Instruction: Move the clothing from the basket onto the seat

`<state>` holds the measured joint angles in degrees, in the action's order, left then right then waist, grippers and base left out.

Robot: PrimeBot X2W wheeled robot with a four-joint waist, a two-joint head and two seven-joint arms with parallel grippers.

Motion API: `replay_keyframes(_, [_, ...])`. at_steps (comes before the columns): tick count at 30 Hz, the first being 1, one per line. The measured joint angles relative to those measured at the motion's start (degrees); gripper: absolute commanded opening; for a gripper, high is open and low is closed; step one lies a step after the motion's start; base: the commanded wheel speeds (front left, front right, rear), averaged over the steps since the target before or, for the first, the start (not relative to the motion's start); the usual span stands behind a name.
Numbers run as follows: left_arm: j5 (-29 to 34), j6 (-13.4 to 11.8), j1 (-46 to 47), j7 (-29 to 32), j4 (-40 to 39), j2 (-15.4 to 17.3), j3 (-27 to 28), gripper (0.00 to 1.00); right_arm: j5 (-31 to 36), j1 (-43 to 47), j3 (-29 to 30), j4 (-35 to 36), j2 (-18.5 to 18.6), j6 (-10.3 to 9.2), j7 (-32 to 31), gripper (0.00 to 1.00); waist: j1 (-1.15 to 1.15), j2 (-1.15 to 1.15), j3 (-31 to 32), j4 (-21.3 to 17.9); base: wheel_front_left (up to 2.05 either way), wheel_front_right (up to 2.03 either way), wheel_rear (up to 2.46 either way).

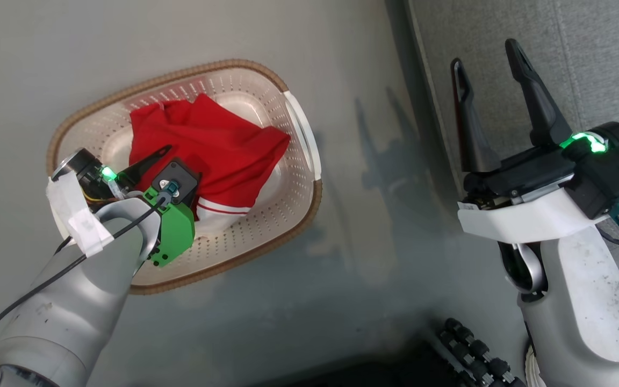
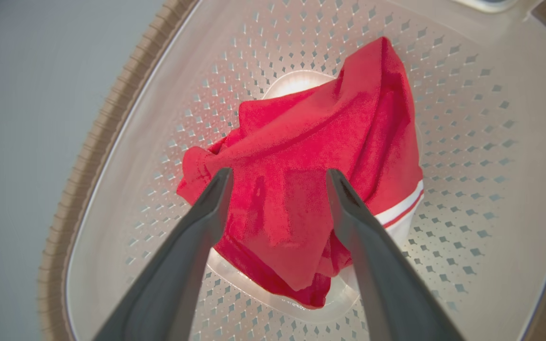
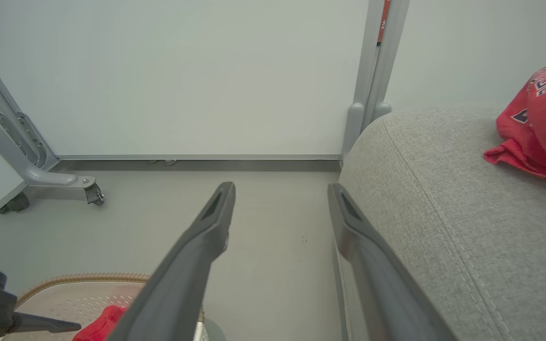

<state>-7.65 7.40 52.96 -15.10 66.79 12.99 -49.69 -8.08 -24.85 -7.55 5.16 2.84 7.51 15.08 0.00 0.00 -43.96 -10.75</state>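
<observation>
Basket (image 1: pixel 282 209) holds red garment (image 2: pixel 320 156); left pincer (image 2: pixel 277 173) spread wide over it, possibly touching; right pincer (image 1: pixel 484 54) wide too.

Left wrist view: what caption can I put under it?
The left claw open over a crumpled red garment inside the cream basket.

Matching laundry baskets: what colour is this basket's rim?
The basket rim is brown, woven-look; head view shows it best.
</observation>
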Motion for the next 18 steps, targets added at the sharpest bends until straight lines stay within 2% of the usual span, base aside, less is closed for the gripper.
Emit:
replay_keyframes(10, [-1.97,0.02,3.29,2.61,4.71,-1.19,-6.15,1.0,0.05,-0.98,0.69,1.44,-0.01,0.0,0.01,1.0,0.01,0.0,-6.09,-0.65,0.0,0.0,0.0])
replay_keyframes(18, [-1.76,0.08,6.12,6.55,6.24,0.14,-9.21,1.0,0.05,-1.59,0.86,2.53,-0.01,0.0,0.0,1.0,0.01,0.0,-10.13,-0.8,0.0,0.0,0.0])
